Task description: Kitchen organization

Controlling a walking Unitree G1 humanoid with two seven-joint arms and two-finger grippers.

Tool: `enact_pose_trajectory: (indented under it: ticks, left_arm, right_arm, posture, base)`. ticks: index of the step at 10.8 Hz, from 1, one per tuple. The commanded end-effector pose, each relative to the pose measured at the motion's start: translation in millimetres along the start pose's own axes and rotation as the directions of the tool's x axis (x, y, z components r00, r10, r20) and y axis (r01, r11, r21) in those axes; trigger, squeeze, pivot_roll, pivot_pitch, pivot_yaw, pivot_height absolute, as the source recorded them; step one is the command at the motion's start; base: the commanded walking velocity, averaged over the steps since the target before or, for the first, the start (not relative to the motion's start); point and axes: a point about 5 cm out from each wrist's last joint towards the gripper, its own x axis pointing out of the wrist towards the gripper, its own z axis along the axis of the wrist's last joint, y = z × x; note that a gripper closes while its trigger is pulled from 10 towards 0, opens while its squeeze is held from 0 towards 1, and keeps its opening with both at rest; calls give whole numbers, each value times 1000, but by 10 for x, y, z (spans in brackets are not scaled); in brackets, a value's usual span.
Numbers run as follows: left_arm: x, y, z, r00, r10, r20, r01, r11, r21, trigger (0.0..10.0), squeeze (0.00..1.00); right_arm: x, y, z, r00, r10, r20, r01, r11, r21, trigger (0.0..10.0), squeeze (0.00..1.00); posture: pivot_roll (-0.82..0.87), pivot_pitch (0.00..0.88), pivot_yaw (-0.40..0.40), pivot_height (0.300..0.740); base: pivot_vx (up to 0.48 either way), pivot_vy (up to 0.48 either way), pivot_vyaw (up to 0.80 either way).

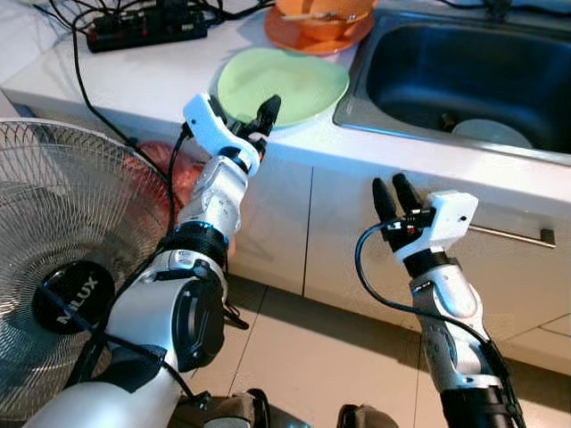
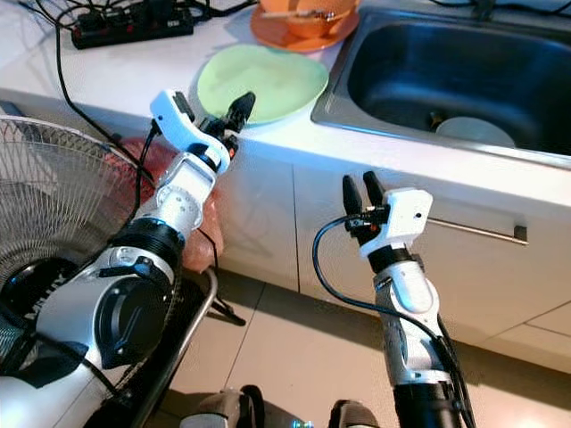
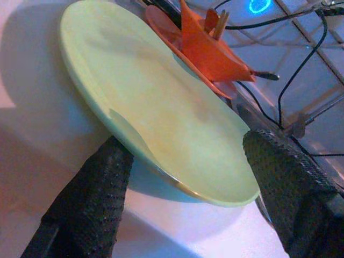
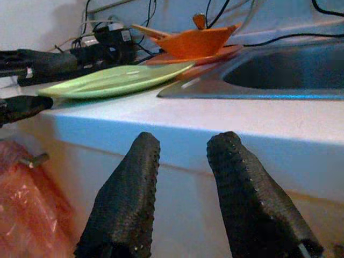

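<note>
- The left tool (image 1: 265,119) sat at the near rim of a pale green plate (image 1: 285,82) in the upper middle of the head view, its fingers (image 3: 97,199) spread apart on either side of the rim, not clenched on it
- The green plate lay flat on the white bench (image 1: 134,76), near its front edge and just left of the steel sink (image 1: 464,71)
- An orange bowl (image 1: 323,16) on an orange plate (image 1: 312,40) stood behind the green plate, at the top of the frame
- A pale dish (image 1: 491,132) lay in the sink basin
- The right tool (image 1: 397,194) hung in the lower right, in front of the cabinet below the bench, pointing up, its fingers (image 4: 126,199) released with a narrow gap, gripping nothing
- A black power strip (image 1: 147,25) lay in the upper left; a fan (image 1: 53,259) filled the left edge
</note>
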Motion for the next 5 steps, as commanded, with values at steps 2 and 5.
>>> enact_pose_trajectory:
  ticks: [2,5]
  left_arm:
    - [-20,33,-118,998,31,-49,-32,999,-12,10000,0]
    - [-51,58,-202,997,45,-62,-45,999,-7,0,0]
  right_arm:
    - [-33,44,25,1000,5,-4,-5,1000,-2,10000,0]
    - [-30,45,14,1000,7,-15,-7,1000,-1,10000,0]
  posture:
    - [-106,228,64,740]
    - [-117,217,52,740]
  base:
    - [0,0,0]
    - [0,0,0]
